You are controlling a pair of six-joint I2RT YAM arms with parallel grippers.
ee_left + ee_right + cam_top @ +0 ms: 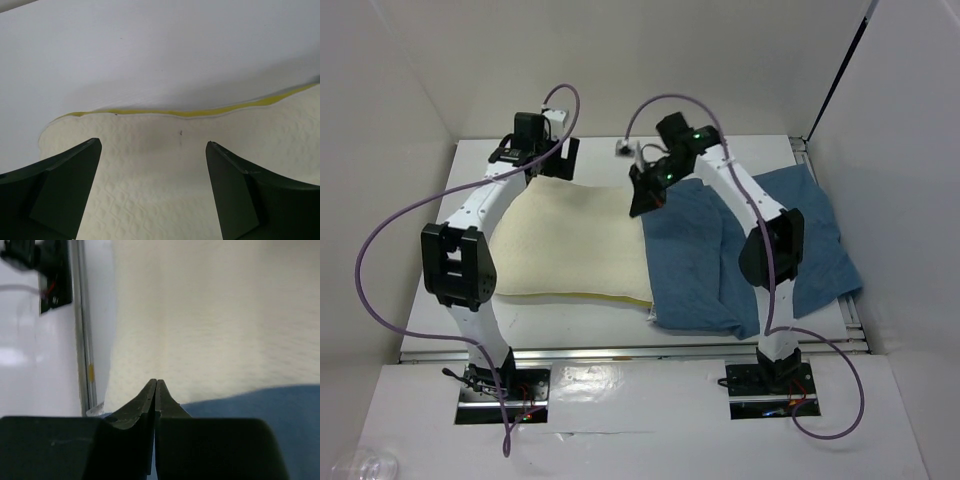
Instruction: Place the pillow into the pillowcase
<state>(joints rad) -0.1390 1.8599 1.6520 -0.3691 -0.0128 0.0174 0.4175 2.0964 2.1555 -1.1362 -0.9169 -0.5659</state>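
The pillow (570,240) lies centre-left of the frame, its right edge touching the pillowcase (695,275). Your left jaws hang released over its upper edge; your right jaws, nearer the pillowcase, are clenched together.

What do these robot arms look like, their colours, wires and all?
The left arm and right arm are slim white tubes linked by chunky black joints. A purple cable loops from each. Small green lights glow on the right one. The left gripper and right gripper each have two dark, wedge-shaped fingers.
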